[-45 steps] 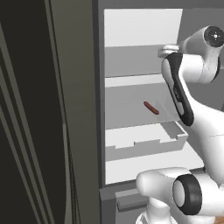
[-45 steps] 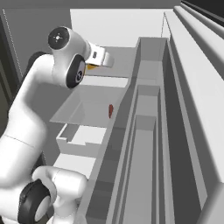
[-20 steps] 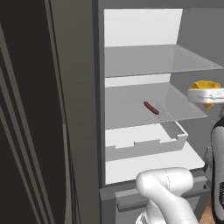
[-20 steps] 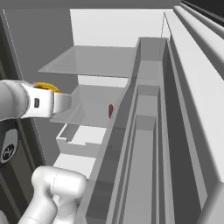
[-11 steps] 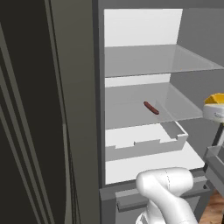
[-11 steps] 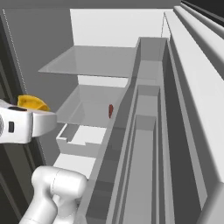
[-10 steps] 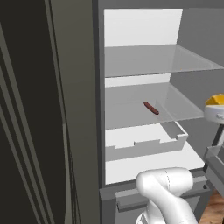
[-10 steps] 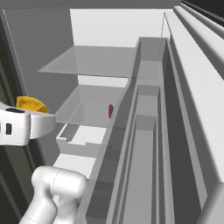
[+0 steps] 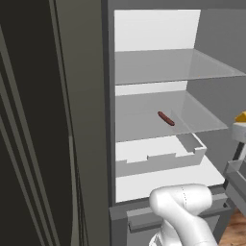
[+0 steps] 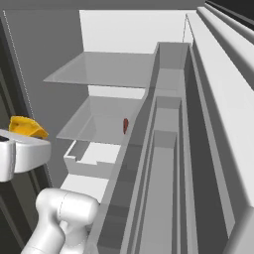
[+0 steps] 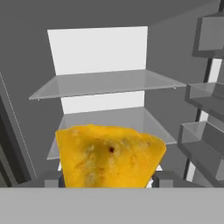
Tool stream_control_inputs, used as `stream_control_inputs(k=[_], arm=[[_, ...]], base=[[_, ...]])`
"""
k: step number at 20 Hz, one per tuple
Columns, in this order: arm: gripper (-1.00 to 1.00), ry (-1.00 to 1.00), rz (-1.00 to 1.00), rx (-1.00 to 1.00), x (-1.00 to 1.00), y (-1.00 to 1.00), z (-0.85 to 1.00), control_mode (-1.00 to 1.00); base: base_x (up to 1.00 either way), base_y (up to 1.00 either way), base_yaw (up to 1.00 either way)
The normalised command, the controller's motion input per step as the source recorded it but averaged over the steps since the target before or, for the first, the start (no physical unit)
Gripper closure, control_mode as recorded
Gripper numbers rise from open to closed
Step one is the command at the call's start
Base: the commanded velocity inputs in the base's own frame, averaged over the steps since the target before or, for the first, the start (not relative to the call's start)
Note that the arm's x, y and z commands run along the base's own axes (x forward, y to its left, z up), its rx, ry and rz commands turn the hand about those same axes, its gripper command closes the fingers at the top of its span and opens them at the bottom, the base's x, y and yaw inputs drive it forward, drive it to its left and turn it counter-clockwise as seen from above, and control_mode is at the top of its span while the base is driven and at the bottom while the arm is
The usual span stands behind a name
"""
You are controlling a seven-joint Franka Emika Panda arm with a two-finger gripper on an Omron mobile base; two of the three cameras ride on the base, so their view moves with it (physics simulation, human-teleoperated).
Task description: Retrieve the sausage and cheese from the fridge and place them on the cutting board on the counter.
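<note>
1. My gripper [image 11: 109,183] holds the cheese [image 11: 110,156] outside the fridge [image 9: 86,120].
2. The sausage [image 9: 166,118] lies on the middle shelf [image 9: 144,120].
3. A loose grip may drop the cheese when I swing.

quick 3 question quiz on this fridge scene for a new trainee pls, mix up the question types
1. True or false: the sausage lies on the fridge's top glass shelf.
2. What does the claw hold? A) cheese B) sausage C) nothing
3. Fill in: the cheese is ____ in colour.

Key: 1 false, it lies on the lower glass shelf. 2 A. 3 yellow-orange.
</note>
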Motion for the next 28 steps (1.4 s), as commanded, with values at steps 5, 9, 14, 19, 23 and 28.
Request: stream_control_inputs(k=[5,9,14,19,23,28], arm=[[1.0,0.0,0.0,0.0,0.0,0.0,0.0,1.0],[1.0,0.0,0.0,0.0,0.0,0.0,0.0,1.0],[1.0,0.0,0.0,0.0,0.0,0.0,0.0,1.0],[1.0,0.0,0.0,0.0,0.0,0.0,0.0,1.0],[1.0,0.0,0.0,0.0,0.0,0.0,0.0,1.0],[1.0,0.0,0.0,0.0,0.0,0.0,0.0,1.0]], base=[[-0.01,0.0,0.0],[-0.19,0.1,0.0],[-0.72,0.09,0.0],[-0.98,0.0,0.0],[-0.9,0.0,0.0],[-0.98,0.0,0.0]])
